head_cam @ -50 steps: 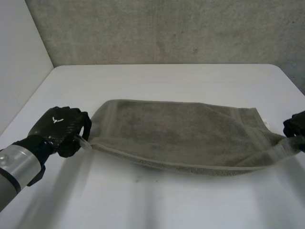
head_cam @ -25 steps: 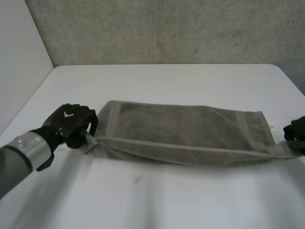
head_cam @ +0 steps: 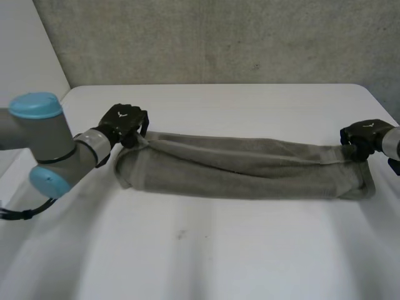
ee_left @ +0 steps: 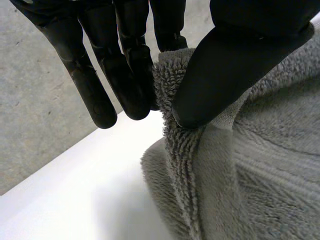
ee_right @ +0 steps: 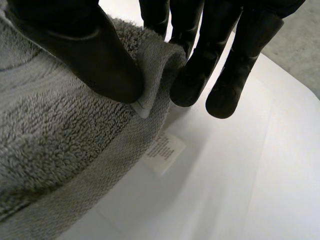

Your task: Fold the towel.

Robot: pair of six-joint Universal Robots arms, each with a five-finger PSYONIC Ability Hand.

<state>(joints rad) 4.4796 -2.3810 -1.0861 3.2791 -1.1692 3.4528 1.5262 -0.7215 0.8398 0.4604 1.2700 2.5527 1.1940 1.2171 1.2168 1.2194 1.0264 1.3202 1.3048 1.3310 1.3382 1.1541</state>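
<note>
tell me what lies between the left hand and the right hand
The towel spans the whole stretch, the left hand pinching one end and the right hand the other, as the head view shows.

And over it goes! The left hand has swung from the table's near left side up towards the far edge, dragging its corner of the towel along. The right hand matches it by the right edge, pulled back towards the far side with its own corner. The towel's front hem, a second ago lifted and hanging nearer the near edge, now lies over by the back hem. What was a broad open sheet is a narrow doubled band across the table. The left arm has come in too, its elbow and light-blue cap now at the left edge.
</note>
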